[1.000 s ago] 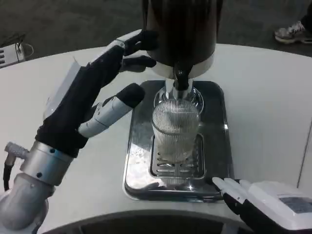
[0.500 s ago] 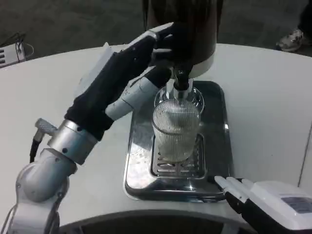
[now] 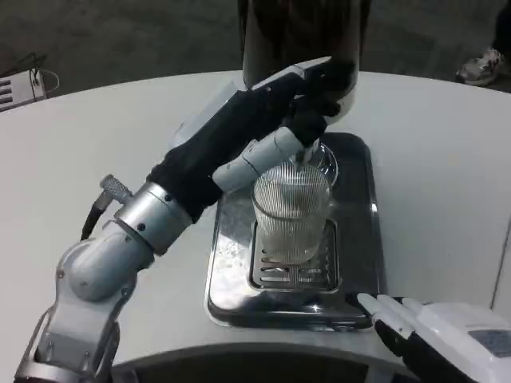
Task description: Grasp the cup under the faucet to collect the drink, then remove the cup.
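Note:
A clear ribbed cup (image 3: pixel 291 211) stands upright on the grate of the steel drip tray (image 3: pixel 231 247), under the dark drink dispenser (image 3: pixel 303 36). My left hand (image 3: pixel 255 132) reaches in from the left above the cup's rim and closes around the faucet, which it hides. Its fingers (image 3: pixel 323 76) lie against the dispenser's base, and its thumb (image 3: pixel 275 148) sits just above the cup. My right hand (image 3: pixel 435 331) lies at the bottom right by the tray's front corner, fingers straight and holding nothing, apart from the cup.
The round white table (image 3: pixel 447 175) curves away at front and back. A seam (image 3: pixel 505 239) runs along its far right. A person's shoe (image 3: pixel 483 68) is on the floor beyond the table.
My left hand has moved right and forward from beside the dispenser onto the faucet above the cup. The cup and right hand have stayed in place; the view shifted slightly.

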Available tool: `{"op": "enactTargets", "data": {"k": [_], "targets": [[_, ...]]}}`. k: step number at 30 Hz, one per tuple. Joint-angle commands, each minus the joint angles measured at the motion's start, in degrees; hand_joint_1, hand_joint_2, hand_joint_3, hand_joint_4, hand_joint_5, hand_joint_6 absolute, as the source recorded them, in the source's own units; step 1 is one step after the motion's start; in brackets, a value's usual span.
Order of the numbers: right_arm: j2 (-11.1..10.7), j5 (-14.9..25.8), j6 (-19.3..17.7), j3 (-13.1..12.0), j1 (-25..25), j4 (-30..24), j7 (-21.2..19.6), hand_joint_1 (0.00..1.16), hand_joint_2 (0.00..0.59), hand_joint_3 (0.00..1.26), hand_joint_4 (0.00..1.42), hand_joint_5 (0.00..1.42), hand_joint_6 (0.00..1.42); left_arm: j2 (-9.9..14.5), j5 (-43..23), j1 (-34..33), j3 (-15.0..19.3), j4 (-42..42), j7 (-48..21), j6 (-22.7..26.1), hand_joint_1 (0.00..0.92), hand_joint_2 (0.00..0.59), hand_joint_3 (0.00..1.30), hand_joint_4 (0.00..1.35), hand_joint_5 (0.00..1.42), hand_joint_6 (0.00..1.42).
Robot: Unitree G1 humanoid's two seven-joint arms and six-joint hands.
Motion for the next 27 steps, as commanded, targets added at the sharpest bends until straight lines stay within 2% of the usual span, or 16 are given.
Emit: {"op": "enactTargets", "data": {"k": [1,12,17,21,26,27], "targets": [[1.28,1.52,-1.96,-1.65,1.49,-0.77,-0.85,0.55,0.421,0.0,0.0,0.0,0.0,1.85,3.07,-0.15,-1.98,0.33,-2.4,-0.65,0.026,0.076,0.22,0.19,0.28,0.31],[3.12,2.86,-4.55,-3.46,2.04,-0.77,-0.68,0.55,0.421,0.0,0.0,0.0,0.0,5.7,7.22,0.21,-4.25,-1.05,-4.11,-3.62,0.013,0.075,0.23,0.2,0.29,0.29],[4.44,2.95,-4.99,-3.86,2.25,-0.77,-0.59,0.55,0.421,0.0,0.0,0.0,0.0,7.34,9.98,0.07,-4.9,-0.83,-3.76,-6.49,0.05,0.09,0.23,0.2,0.29,0.27],[5.65,3.2,-3.73,-3.87,2.49,-0.77,-0.64,0.55,0.421,0.0,0.0,0.0,0.0,8.03,11.01,-0.91,-5.5,0.46,-4.04,-7.56,0.053,0.09,0.24,0.2,0.29,0.27],[7.72,6.69,0.95,-5.17,3.74,-0.77,-2.77,0.55,0.419,0.0,0.0,0.0,0.0,8.59,11.37,-1.76,-5.65,1.57,-4.2,-8.19,0.053,0.088,0.24,0.21,0.29,0.27],[7.99,7.9,2.04,-5.55,4.14,-0.77,-3.74,0.56,0.391,0.0,0.0,0.03,0.0,8.63,11.32,-1.89,-5.65,1.69,-4.25,-8.18,0.053,0.088,0.24,0.21,0.29,0.27]]}}
